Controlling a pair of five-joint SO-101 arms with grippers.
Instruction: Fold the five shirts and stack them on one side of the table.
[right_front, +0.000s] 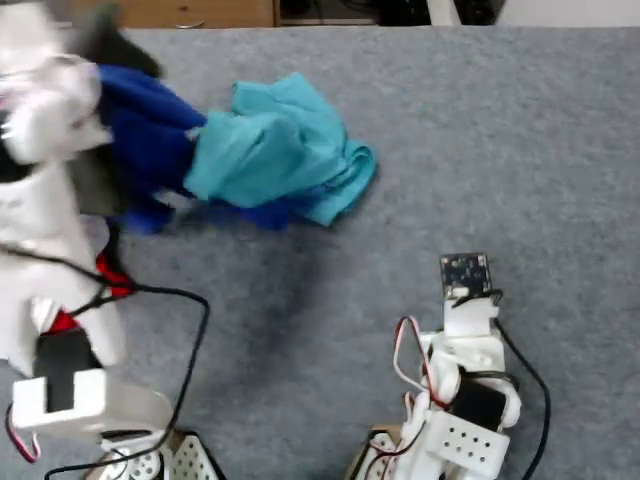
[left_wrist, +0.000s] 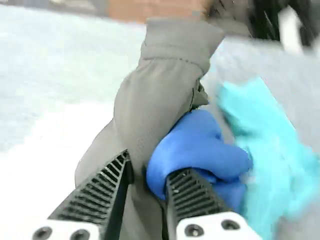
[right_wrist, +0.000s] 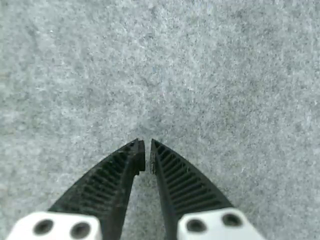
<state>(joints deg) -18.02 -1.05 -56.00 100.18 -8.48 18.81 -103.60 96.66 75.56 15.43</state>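
While your left gripper (left_wrist: 149, 167) is clamped on a fold of the grey shirt (left_wrist: 160, 75) at the far left of the table (right_front: 500, 130), with the blue shirt (left_wrist: 200, 145) bulging against one finger and the teal shirt (left_wrist: 270, 140) heaped just beside it, you look to be at the first step, separating one garment from the pile, with nothing folded yet. Next you need to draw the grey one onto bare table without dragging the blue along, then spread it flat. Your right gripper (right_wrist: 147, 155), closed on nothing above the near right, is free to take a corner.
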